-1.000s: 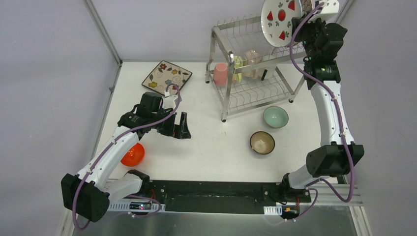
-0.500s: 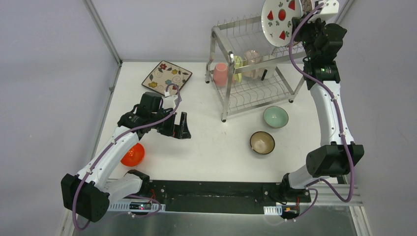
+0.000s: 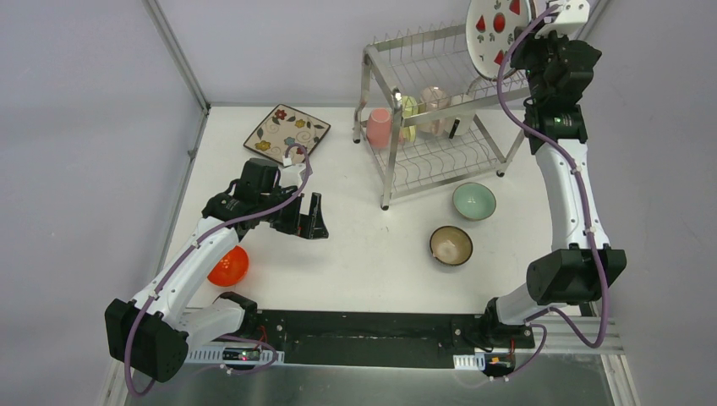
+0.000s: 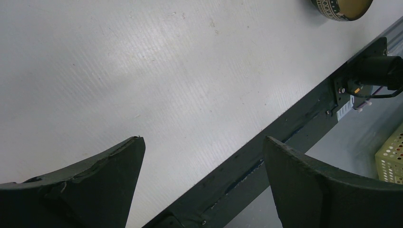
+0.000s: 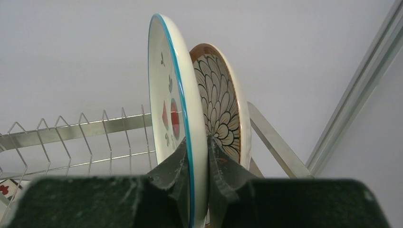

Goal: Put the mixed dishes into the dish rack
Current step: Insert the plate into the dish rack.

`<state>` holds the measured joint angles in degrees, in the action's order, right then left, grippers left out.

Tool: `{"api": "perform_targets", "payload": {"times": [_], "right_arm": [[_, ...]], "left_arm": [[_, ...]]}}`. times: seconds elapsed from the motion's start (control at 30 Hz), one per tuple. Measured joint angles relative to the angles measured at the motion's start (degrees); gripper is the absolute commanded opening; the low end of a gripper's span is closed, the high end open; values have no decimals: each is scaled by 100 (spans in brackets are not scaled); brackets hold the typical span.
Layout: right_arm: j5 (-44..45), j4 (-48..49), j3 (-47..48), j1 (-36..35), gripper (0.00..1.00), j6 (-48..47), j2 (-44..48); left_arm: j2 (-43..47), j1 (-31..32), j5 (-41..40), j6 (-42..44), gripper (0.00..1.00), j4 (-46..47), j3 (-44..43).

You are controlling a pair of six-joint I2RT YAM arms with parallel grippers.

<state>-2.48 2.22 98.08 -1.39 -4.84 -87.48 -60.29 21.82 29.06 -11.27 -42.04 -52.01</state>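
1. The right end effector (image 5: 199,156) was nearly closed, its two fingers pinching the lower rim of the white plate (image 5: 164,80). The plate stood upright and edge-on, blue-rimmed, with red shapes on its face.
2. Just behind that plate, on the far side of the right end effector, I saw the petal-pattern plate (image 5: 221,104), also upright. I could not tell whether the two plates touched.
3. The dish rack (image 3: 431,159) lay below and to the left of the right end effector, with the held plate up at the right end of its top tier. I could not tell whether the plate's bottom edge sat in a slot.
4. On the rack's lower tier, well below the right end effector, sat a pink cup (image 3: 380,127) and pale cups (image 3: 435,108).
5. The left end effector (image 4: 203,142) was spread fully wide with nothing between its fingers, hovering above the surface (image 4: 142,71).
6. The square floral plate (image 3: 286,132) lay flat beyond the left end effector. The orange bowl (image 3: 228,266) sat back toward that arm's base, partly under the forearm.
7. The brown bowl (image 3: 451,245) and the mint bowl (image 3: 473,200) rested apart on the surface, well off to the left end effector's right.
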Motion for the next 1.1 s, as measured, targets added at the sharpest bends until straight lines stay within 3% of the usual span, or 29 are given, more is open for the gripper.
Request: {"api": "perform_targets", "payload": {"times": [0.37, 0.57, 0.63, 1.1], "right_arm": [[-229, 131, -400, -9, 0, 63, 0], [-234, 138, -404, -9, 30, 98, 0], [-219, 188, -404, -9, 36, 166, 0], [-170, 184, -391, 4, 39, 190, 98]], "left_arm": [[0, 0, 0, 0, 99, 0, 2], [2, 0, -2, 0, 99, 0, 0], [2, 0, -2, 0, 99, 0, 2], [2, 0, -15, 0, 99, 0, 2]]}}
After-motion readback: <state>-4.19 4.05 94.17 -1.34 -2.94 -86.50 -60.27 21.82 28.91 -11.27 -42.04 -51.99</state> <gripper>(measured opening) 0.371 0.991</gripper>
